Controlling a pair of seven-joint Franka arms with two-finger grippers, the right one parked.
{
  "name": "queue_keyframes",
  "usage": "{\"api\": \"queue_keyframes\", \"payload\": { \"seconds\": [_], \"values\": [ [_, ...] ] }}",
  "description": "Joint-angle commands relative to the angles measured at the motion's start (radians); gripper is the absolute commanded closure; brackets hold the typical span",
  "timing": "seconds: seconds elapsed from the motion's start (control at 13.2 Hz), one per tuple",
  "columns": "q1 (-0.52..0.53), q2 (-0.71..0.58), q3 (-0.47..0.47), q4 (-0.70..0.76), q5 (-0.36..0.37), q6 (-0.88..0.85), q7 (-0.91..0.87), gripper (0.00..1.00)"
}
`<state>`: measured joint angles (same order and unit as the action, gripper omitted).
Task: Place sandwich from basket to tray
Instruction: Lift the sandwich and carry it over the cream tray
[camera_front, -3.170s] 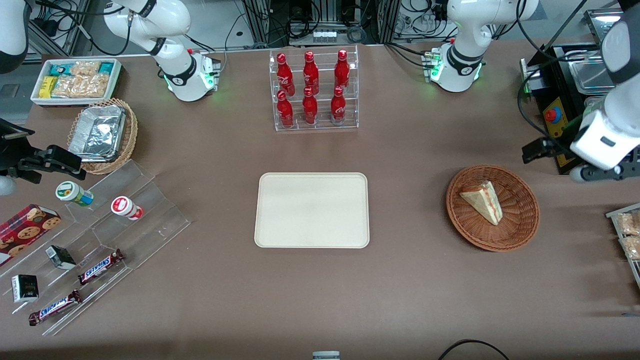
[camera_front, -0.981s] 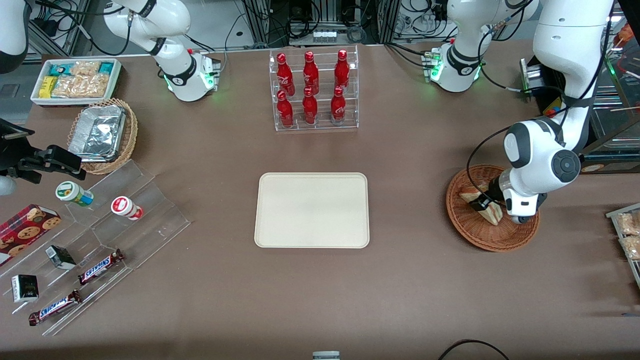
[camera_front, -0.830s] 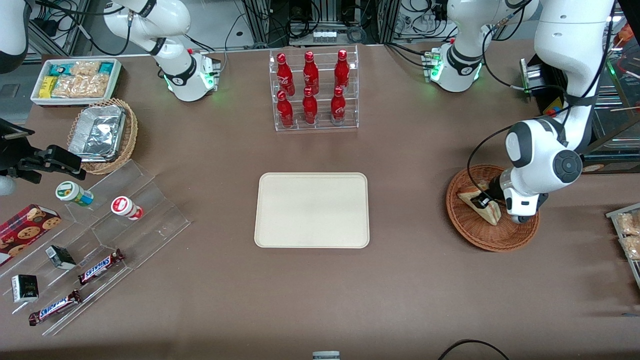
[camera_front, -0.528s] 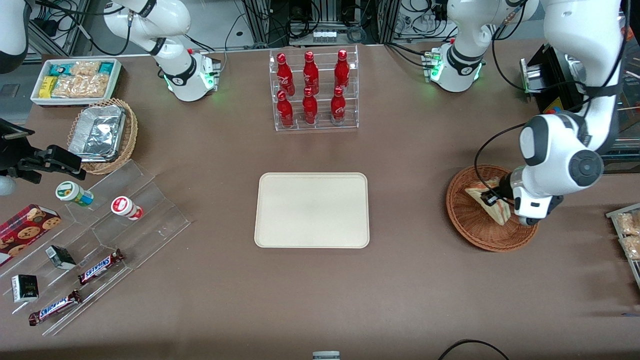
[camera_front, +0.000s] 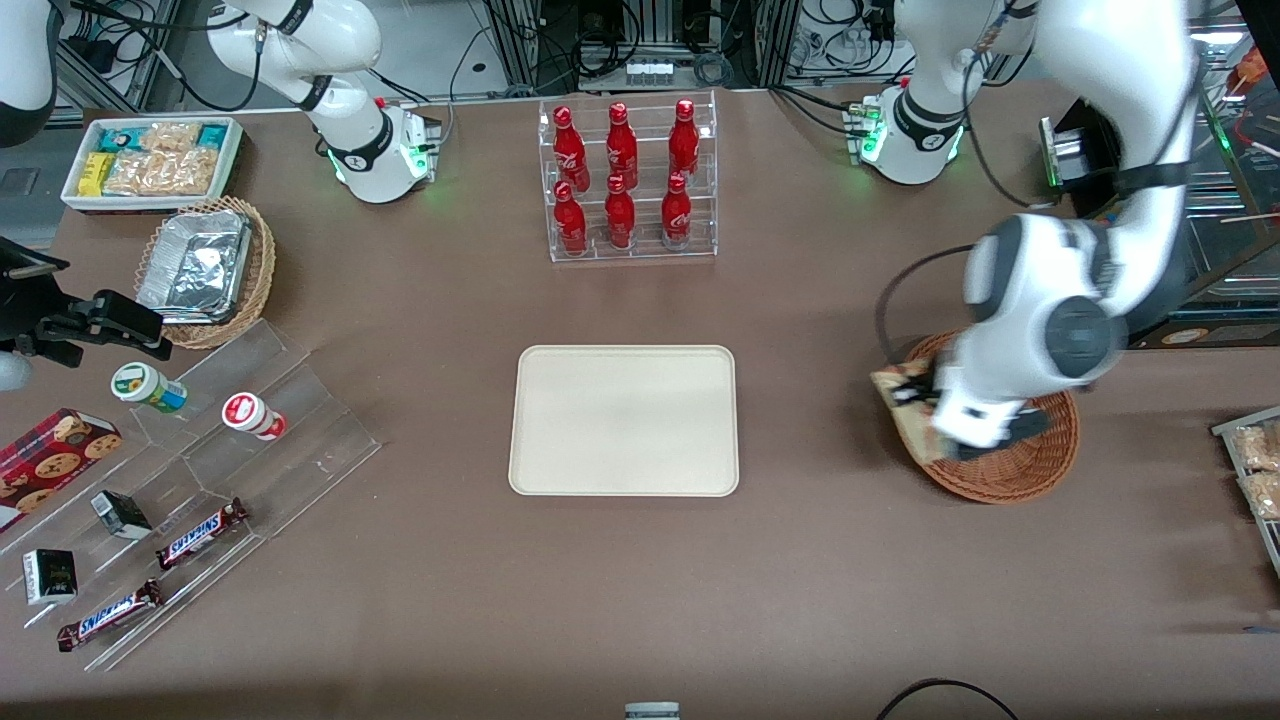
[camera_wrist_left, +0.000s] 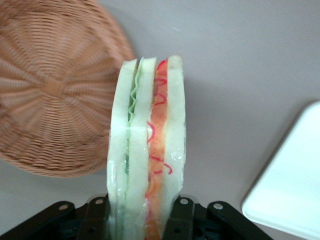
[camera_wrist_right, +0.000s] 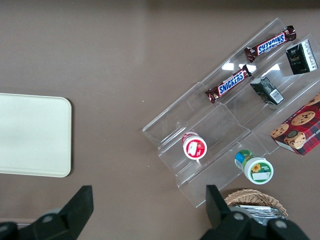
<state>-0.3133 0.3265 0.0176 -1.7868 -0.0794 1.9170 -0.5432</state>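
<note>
My left gripper (camera_front: 912, 395) is shut on the sandwich (camera_front: 905, 418), a wedge of pale bread with green and red filling. It holds the sandwich in the air above the rim of the round reddish-brown wicker basket (camera_front: 1040, 460), on the side toward the tray. In the left wrist view the sandwich (camera_wrist_left: 147, 150) stands edge-on between the black fingers (camera_wrist_left: 182, 220), with the empty basket (camera_wrist_left: 50, 90) below and a corner of the tray (camera_wrist_left: 290, 195) in sight. The cream tray (camera_front: 624, 420) lies empty at the table's middle.
A clear rack of red bottles (camera_front: 626, 180) stands farther from the front camera than the tray. Toward the parked arm's end are a clear stepped display (camera_front: 200, 480) with snacks, a tan basket of foil containers (camera_front: 205, 270) and a white snack bin (camera_front: 150, 160).
The left arm came down into the basket and shut on the sandwich. It has since lifted the sandwich and carried it out over the basket's rim toward the tray.
</note>
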Motion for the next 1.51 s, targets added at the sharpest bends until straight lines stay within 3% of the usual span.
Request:
{"api": "queue_keyframes", "payload": {
  "seconds": [0.0, 0.38, 0.83, 1.43],
  "values": [
    [-0.139, 0.109, 0.010, 0.116, 0.007, -0.019, 0.011, 0.62],
    [-0.269, 0.327, -0.030, 0.320, -0.022, 0.031, 0.002, 0.62],
    [-0.299, 0.431, -0.065, 0.325, -0.059, 0.189, -0.003, 0.59],
    [-0.320, 0.488, -0.065, 0.403, -0.077, 0.188, -0.038, 0.57]
  ]
}}
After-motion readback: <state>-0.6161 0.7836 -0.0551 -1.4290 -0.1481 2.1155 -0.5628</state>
